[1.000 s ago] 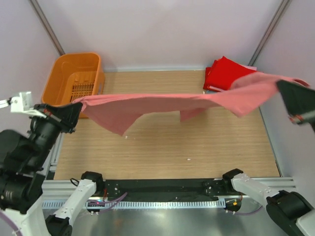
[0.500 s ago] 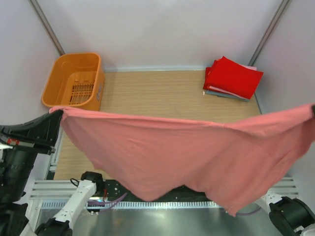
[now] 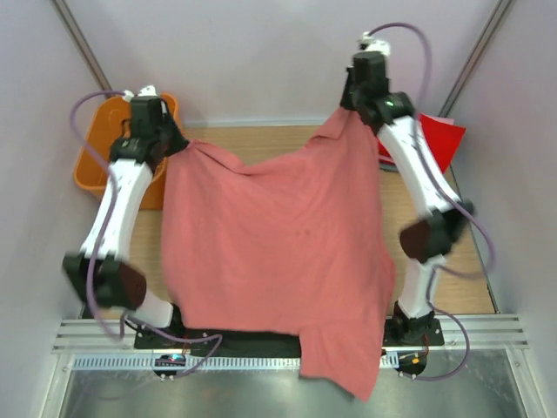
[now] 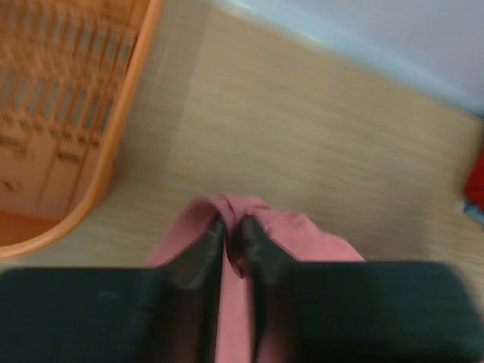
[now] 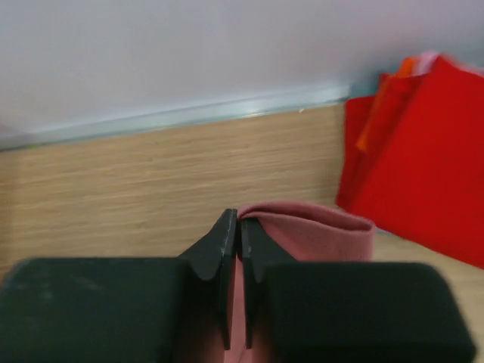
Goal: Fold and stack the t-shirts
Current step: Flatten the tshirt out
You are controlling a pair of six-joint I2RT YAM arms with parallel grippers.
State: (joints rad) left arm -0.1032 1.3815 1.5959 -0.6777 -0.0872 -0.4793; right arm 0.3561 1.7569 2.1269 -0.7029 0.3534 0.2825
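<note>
Wooden table (image 3: 261,144) | salmon-pink shirt (image 3: 278,252) spread; left gripper (image 4: 231,224) seemingly pinching it | right gripper (image 5: 238,224) clamped on it

The table (image 3: 261,139) is viewed from above and behind the arm bases (image 3: 409,326), looking down toward the far wall (image 3: 261,61). The left wrist view is taken close behind the left gripper (image 4: 231,225), facing the far-left orange basket (image 4: 45,113); the right, behind the right gripper (image 5: 239,221), facing the far-right red shirt (image 5: 423,144). The salmon-pink shirt (image 3: 278,244) is shared by all three.
</note>
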